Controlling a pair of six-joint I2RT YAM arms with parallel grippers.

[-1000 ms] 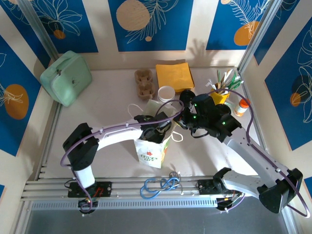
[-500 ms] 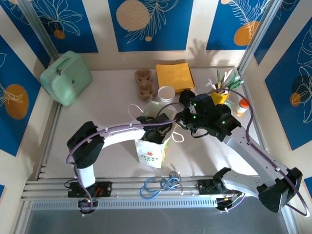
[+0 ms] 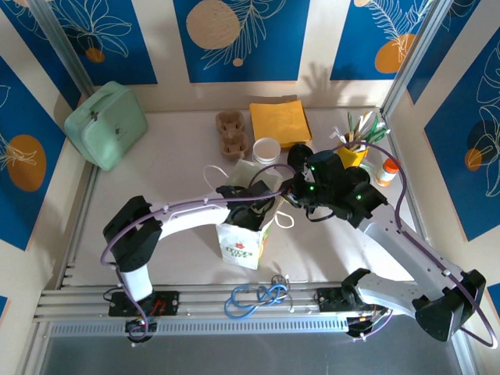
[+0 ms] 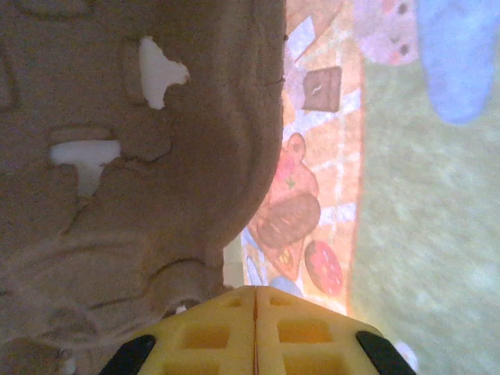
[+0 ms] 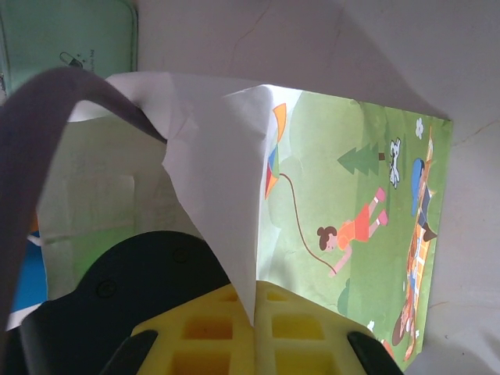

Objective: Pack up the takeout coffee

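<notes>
A printed paper bag [image 3: 244,244] stands at the table's middle. My left gripper [image 3: 255,209] reaches down into its open top. In the left wrist view that gripper [image 4: 255,291] is shut on the edge of a brown pulp cup carrier [image 4: 141,156], with the bag's printed inner wall [image 4: 328,195] behind it. My right gripper [image 3: 287,190] pinches the bag's right rim; close up, it [image 5: 255,291] is shut on a fold of white paper [image 5: 226,172] from the bag [image 5: 351,195]. A white coffee cup [image 3: 266,150] stands behind the bag.
Another pulp carrier [image 3: 231,134] and yellow napkins [image 3: 280,121] lie at the back. A yellow cup of utensils [image 3: 355,148] and a small bottle [image 3: 385,172] stand at the right. A green case [image 3: 105,125] sits far left. Blue cable [image 3: 258,297] lies at the near rail.
The left arm's elbow swung slightly right and came back. Both grippers kept their hold and their place at the bag.
</notes>
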